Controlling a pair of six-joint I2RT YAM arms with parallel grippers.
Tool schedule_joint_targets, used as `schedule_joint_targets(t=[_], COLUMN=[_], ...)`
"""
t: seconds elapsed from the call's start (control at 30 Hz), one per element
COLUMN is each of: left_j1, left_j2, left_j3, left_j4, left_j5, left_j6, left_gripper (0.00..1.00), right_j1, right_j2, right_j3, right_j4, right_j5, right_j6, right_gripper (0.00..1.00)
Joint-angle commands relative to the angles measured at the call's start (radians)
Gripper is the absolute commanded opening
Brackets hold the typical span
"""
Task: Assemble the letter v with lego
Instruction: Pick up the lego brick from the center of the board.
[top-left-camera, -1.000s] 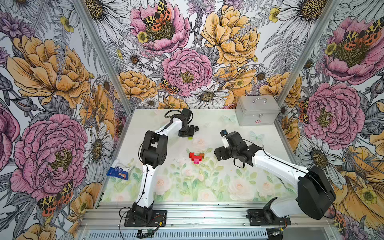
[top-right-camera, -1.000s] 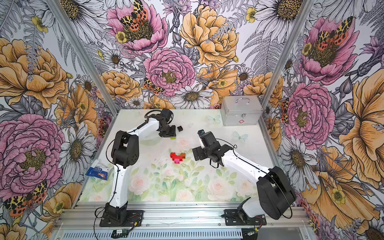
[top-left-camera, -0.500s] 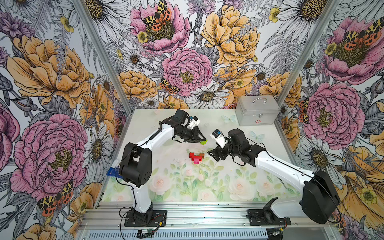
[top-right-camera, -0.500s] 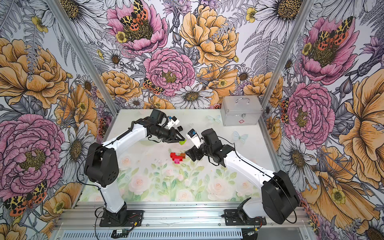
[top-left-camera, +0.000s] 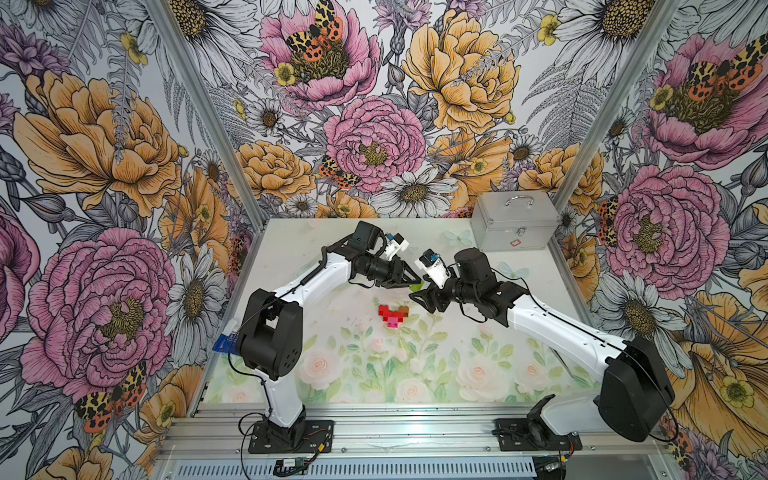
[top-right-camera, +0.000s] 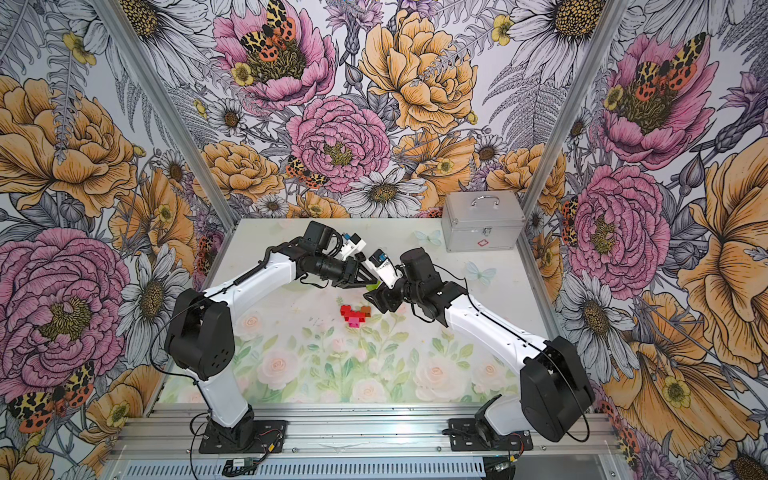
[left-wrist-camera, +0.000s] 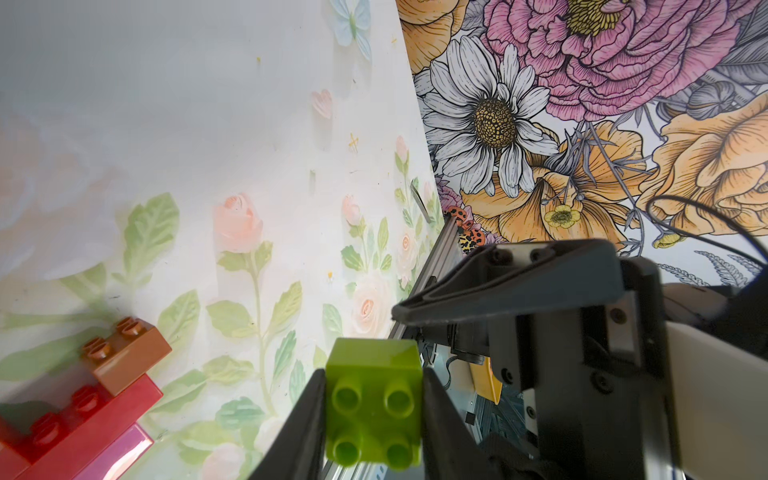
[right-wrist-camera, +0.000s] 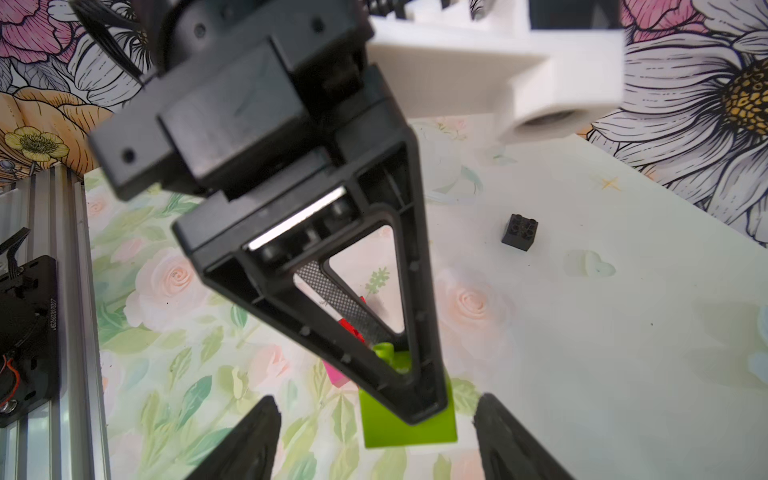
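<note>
My left gripper (left-wrist-camera: 372, 415) is shut on the lime-green lego brick (left-wrist-camera: 374, 399) and holds it above the table, studs toward its camera. In both top views the brick (top-left-camera: 415, 286) (top-right-camera: 372, 286) hangs between the two gripper tips. My right gripper (right-wrist-camera: 376, 415) faces it, open, with a finger on each side of the green brick (right-wrist-camera: 409, 428) and not touching it. Below lies the partial letter v (top-left-camera: 392, 316): red (left-wrist-camera: 83, 415), orange-brown (left-wrist-camera: 124, 353) and pink bricks joined. A black brick (right-wrist-camera: 519, 232) sits alone further back on the table.
A silver metal case (top-left-camera: 515, 226) stands at the back right corner. A blue packet (top-left-camera: 222, 343) lies at the table's left edge behind the left arm. The aluminium rail (top-left-camera: 395, 428) runs along the front.
My left arm has swung from the back of the table to the middle, carrying the green brick. My right gripper has moved up to meet it, and its jaws have narrowed somewhat.
</note>
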Motion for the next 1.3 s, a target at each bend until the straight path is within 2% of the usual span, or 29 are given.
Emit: schedule_joint_targets(t=[0.0, 0.43, 0.57, 0.77, 0.8, 0.87, 0.93, 0.97, 1.03, 1.17, 1.27], left_j1=[0.0, 0.007, 0.016, 0.036, 0.042, 0.056, 0.076, 0.089, 0.123, 0.213, 0.277], left_j2=[-0.039, -0.032, -0.032, -0.059, -0.063, -0.074, -0.088, -0.098, -0.127, -0.205, -0.261], left_j3=[-0.013, -0.025, -0.03, -0.056, -0.063, -0.076, -0.098, -0.116, -0.156, -0.289, -0.408], left_j4=[0.032, 0.036, 0.042, 0.098, 0.111, 0.13, 0.158, 0.171, 0.198, 0.231, 0.231], left_j5=[0.037, 0.051, 0.045, 0.031, 0.03, 0.015, 0.003, -0.008, -0.043, -0.15, -0.276], left_j6=[-0.008, -0.013, -0.029, -0.089, -0.105, -0.127, -0.155, -0.168, -0.208, -0.286, -0.325], left_gripper=[0.19, 0.22, 0.33, 0.46, 0.49, 0.62, 0.65, 0.68, 0.8, 0.83, 0.87], right_j1=[-0.007, -0.009, -0.007, -0.004, -0.004, -0.003, -0.001, -0.001, 0.002, 0.02, 0.051], right_j2=[0.024, 0.073, 0.08, 0.091, 0.091, 0.091, 0.087, 0.084, 0.086, 0.119, 0.182], right_j3=[0.037, 0.075, 0.075, 0.059, 0.054, 0.041, 0.027, 0.018, 0.003, -0.011, 0.046], right_j4=[0.015, 0.017, 0.016, 0.019, 0.023, 0.032, 0.035, 0.039, 0.037, 0.023, -0.072], right_j5=[0.013, -0.011, -0.014, -0.009, -0.003, 0.008, 0.027, 0.049, 0.103, 0.256, 0.399], right_j6=[0.007, 0.021, 0.043, 0.124, 0.147, 0.193, 0.244, 0.274, 0.36, 0.537, 0.635], right_gripper=[0.76, 0.47, 0.35, 0.27, 0.26, 0.24, 0.22, 0.22, 0.21, 0.21, 0.2])
